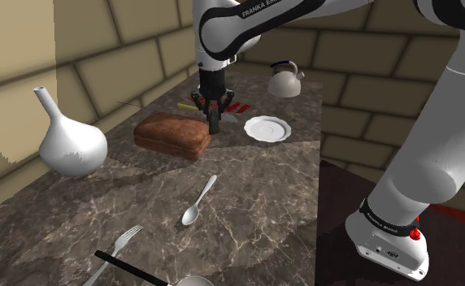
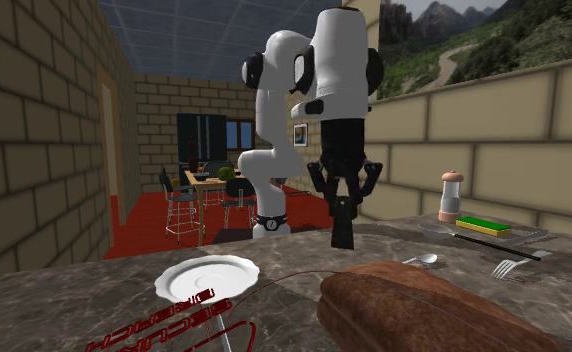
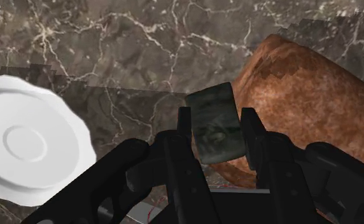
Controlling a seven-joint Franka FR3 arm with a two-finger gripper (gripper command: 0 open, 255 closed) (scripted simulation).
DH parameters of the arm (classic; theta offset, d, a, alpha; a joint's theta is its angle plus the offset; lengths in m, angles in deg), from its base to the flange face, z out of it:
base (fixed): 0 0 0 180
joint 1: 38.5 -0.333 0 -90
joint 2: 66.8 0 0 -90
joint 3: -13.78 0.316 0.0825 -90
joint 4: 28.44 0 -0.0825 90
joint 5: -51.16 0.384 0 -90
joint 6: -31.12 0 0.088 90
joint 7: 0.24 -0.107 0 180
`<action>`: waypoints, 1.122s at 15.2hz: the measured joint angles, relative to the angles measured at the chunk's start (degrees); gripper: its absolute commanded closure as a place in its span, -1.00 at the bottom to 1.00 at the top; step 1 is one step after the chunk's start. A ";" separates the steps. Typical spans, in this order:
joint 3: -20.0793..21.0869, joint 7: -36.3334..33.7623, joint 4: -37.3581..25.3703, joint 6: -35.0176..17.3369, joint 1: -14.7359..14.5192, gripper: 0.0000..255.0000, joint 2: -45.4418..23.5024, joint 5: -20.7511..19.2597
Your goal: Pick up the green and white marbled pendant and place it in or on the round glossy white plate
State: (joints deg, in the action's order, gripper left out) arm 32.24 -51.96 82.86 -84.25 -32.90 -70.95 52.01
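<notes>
Wrist view: the gripper pinches the grey-green marbled pendant between its 2 fingers, just beside the brown loaf. Farther off lies the white plate — carry the pendant level over its centre, lower close — then let go.

I see the pendant's whole outline; its near end is in plain view between the fingers. Either side of it, plate and loaf run off frame.
</notes>
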 measured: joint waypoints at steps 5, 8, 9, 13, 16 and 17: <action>-3.23 7.57 5.93 -0.26 3.60 1.00 5.68 1.91; -5.27 11.68 7.85 -0.24 5.46 1.00 7.49 2.28; -5.93 12.97 8.64 -0.52 6.03 1.00 7.97 2.36; -9.04 18.69 10.13 0.46 8.61 1.00 10.22 2.49; -11.53 23.07 10.88 0.75 10.62 1.00 11.05 2.26; -12.33 24.44 10.61 1.10 11.26 1.00 11.08 2.13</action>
State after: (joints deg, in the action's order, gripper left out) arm 19.90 -27.52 93.48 -83.15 -21.64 -59.87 54.14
